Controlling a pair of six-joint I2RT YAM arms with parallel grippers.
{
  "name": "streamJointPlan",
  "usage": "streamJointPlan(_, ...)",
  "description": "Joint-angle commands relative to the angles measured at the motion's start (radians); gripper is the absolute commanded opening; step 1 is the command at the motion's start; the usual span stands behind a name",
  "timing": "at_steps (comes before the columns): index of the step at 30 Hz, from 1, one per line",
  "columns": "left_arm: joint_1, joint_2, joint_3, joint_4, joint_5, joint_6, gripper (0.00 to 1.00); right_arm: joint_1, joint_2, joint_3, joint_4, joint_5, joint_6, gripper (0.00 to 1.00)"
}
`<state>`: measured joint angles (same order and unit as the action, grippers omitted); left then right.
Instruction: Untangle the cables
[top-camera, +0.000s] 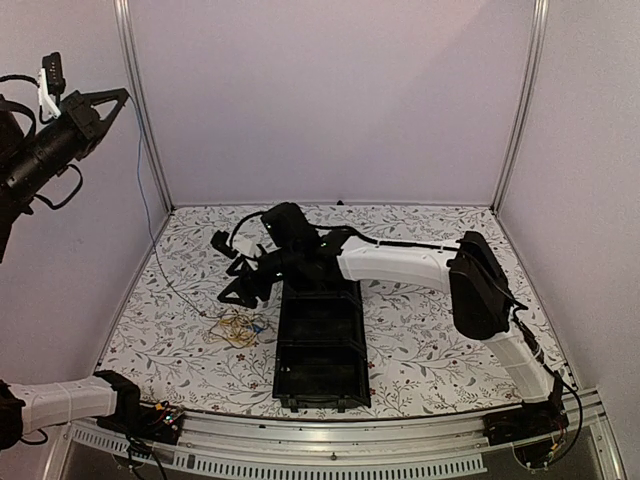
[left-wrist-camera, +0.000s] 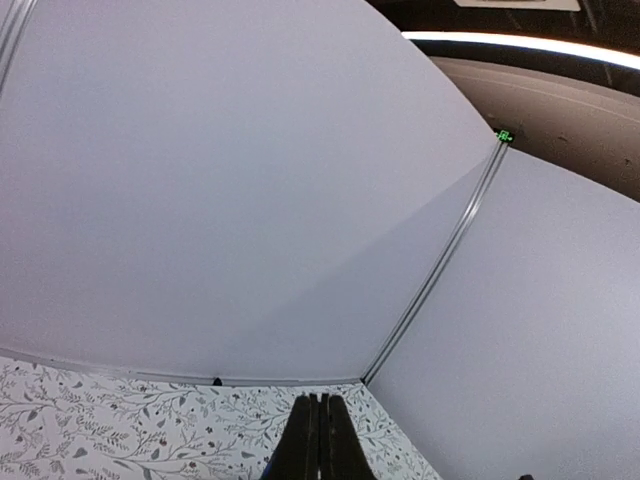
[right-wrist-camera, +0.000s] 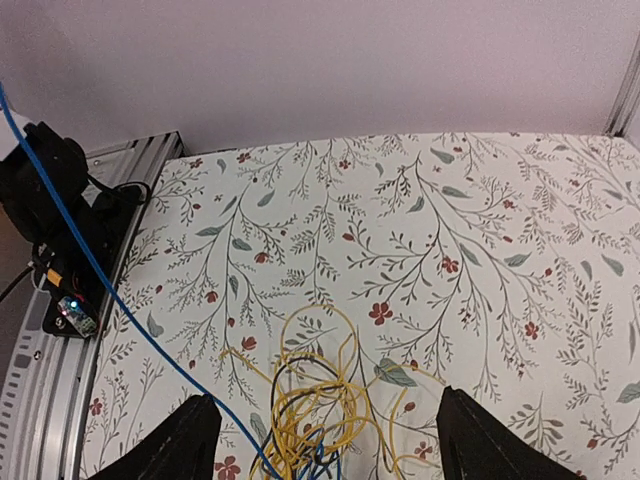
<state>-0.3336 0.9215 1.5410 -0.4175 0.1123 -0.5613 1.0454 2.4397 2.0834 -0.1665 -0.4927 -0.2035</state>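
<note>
Yellow cables (top-camera: 236, 328): left of black tray (top-camera: 322, 378).
Right gripper (right-wrist-camera: 325, 440): open above them.
Left gripper (left-wrist-camera: 320, 432): I see blue cable (right-wrist-camera: 110, 290) pinched.

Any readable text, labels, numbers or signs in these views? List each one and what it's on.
Nothing legible in any view.
Green sign at the top of the enclosure's corner post, left wrist view: too small to read.
White piece at the top left of the overhead view: dark marks, blurred.
Circuit board with a lit LED beside the rail, right wrist view: no print can be made out.
</note>
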Motion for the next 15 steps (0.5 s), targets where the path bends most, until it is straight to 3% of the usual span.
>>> streamJointPlan(1, -0.010, -0.016, -0.095, 0.021, 0.094, -0.008, 0.00, -0.008, -0.105, 0.061, -0.045, 0.045, -0.057, 0.79)
streamJointPlan(7, -0.010, -0.026, -0.158, 0.034, 0.148, -0.028, 0.00, -0.010, -0.086, 0.184, -0.065, -0.038, -0.035, 0.82)
streamJointPlan(15, -0.009, -0.020, -0.167, 0.057, 0.154, -0.028, 0.00, -0.008, -0.059, 0.231, -0.068, -0.461, 0.113, 0.84)
